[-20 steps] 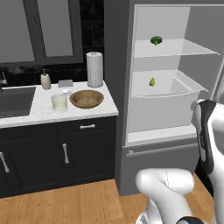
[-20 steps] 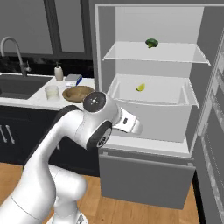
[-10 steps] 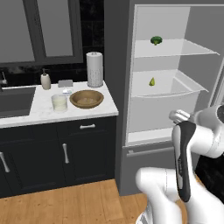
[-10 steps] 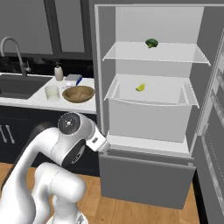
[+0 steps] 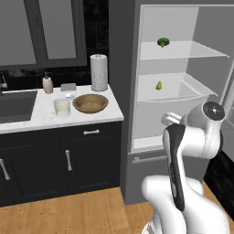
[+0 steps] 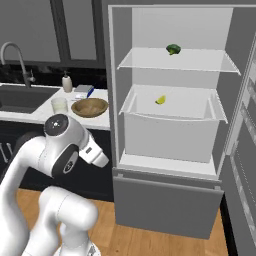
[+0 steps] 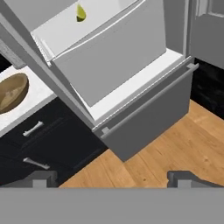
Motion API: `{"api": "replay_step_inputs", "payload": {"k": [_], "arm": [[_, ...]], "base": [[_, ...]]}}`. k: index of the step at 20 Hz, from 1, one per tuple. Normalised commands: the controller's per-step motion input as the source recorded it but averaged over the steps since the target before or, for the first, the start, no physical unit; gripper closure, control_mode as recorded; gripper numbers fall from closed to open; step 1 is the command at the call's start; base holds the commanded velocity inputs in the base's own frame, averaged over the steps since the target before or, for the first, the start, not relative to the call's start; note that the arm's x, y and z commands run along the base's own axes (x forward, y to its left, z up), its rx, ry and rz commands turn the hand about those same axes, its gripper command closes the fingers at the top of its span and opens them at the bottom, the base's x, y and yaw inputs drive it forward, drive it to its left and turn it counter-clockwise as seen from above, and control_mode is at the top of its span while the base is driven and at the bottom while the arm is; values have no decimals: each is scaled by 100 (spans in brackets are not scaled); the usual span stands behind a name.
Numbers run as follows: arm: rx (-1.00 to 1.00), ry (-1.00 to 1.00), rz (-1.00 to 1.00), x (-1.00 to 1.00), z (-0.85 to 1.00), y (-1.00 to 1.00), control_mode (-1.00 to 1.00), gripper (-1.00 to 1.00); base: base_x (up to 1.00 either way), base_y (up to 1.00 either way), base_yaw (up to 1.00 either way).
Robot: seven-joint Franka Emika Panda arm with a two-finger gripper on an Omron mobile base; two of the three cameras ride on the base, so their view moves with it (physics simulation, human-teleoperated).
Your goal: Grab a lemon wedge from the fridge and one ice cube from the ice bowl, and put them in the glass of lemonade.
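Note:
The fridge (image 5: 124, 96) (image 6: 165, 197) (image 7: 146, 114) stands open. The lemon wedge (image 5: 159, 85) (image 6: 160, 100) (image 7: 81, 13) lies in its white middle drawer. On the counter to the left, the brown ice bowl (image 5: 90, 103) (image 6: 90, 107) (image 7: 11, 92) sits beside the glass of lemonade (image 5: 62, 107) (image 6: 59, 104). My gripper (image 7: 113, 178) is open and holds nothing. It hangs low in front of the fridge's bottom drawer, over the wooden floor, well below and short of the wedge.
A green broccoli floret (image 5: 162, 42) (image 6: 173, 49) sits on the upper fridge shelf. A paper towel roll (image 5: 98, 72) and a soap bottle (image 5: 47, 84) stand behind the bowl, with a sink (image 5: 16, 105) further left. The open fridge door (image 6: 245, 150) stands at the right.
My arm has folded back and swung across in front of the base, carrying the hand lower and away from the fridge shelves. The wedge, bowl and glass have not moved.

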Motion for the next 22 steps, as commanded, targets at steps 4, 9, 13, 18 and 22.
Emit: {"api": "replay_step_inputs", "payload": {"k": [4,9,13,18,22], "arm": [[0,0,0,0,-30,0,-100,-100],[0,0,2,0,-54,0,-100,-100],[0,0,0,0,-63,4,-100,-100],[0,0,0,0,-45,8,-100,-100],[0,-3,0,0,-9,1,-100,-100]], "base": [[0,0,0],[0,0,0],[0,0,0],[0,0,0],[0,0,0]]}}
